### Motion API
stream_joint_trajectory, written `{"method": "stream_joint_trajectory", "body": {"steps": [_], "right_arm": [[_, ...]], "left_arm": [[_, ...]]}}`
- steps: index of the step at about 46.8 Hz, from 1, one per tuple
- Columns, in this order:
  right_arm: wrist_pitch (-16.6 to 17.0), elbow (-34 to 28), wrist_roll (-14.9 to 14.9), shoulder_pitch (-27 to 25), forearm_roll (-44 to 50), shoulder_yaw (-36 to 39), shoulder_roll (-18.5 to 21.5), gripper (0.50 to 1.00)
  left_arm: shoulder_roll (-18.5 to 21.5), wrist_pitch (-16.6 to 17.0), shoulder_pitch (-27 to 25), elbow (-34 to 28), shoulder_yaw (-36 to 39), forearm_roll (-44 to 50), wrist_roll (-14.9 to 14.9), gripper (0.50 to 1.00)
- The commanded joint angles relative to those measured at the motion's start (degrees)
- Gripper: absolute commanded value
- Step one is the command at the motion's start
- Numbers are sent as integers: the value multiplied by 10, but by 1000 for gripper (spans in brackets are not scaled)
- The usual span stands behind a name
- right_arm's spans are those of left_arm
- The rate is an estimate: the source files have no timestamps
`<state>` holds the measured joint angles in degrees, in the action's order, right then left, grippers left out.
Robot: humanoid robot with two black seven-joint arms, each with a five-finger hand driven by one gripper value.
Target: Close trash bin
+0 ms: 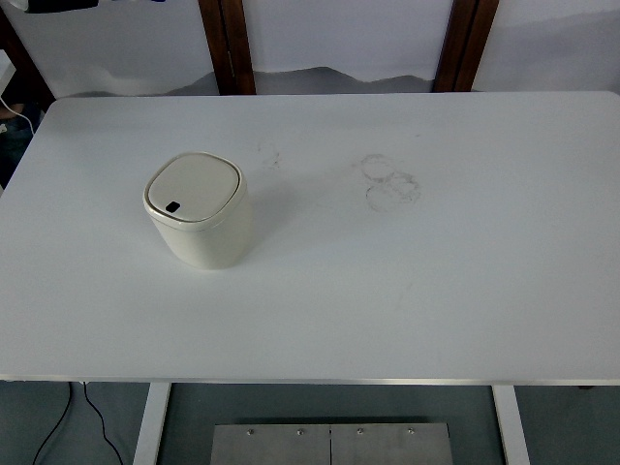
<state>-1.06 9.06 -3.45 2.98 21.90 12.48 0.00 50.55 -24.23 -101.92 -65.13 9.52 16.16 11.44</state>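
1. The small cream plastic trash bin (200,210), rounded at its corners, stood on the left half of the desk with its lid (193,187) lying flat and flush; the closing appeared done, with nothing left to shut.
2. A small dark square button (172,206) marked the smooth lid's near edge.
3. The matte white desk (407,291) bore faint grey ring smudges (389,181) right of the bin.
4. Only a sliver of a robot hand showed at the top left edge of view, so whether its fingers were spread or curled could not be told.
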Motion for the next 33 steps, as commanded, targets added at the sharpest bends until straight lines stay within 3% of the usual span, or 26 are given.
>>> {"method": "stream_joint_trajectory", "body": {"steps": [1, 7, 17, 33], "right_arm": [[0, 0, 0, 0, 0, 0, 0, 995], [0, 0, 0, 0, 0, 0, 0, 995], [0, 0, 0, 0, 0, 1, 0, 995], [0, 0, 0, -3, 0, 0, 0, 995]], "left_arm": [[-2, 2, 11, 17, -27, 5, -24, 1000], [-4, 4, 40, 53, -90, 6, -66, 1000], [-10, 0, 100, 108, -188, 6, -67, 1000], [-30, -6, 242, 221, -339, 22, -70, 1000]]}}
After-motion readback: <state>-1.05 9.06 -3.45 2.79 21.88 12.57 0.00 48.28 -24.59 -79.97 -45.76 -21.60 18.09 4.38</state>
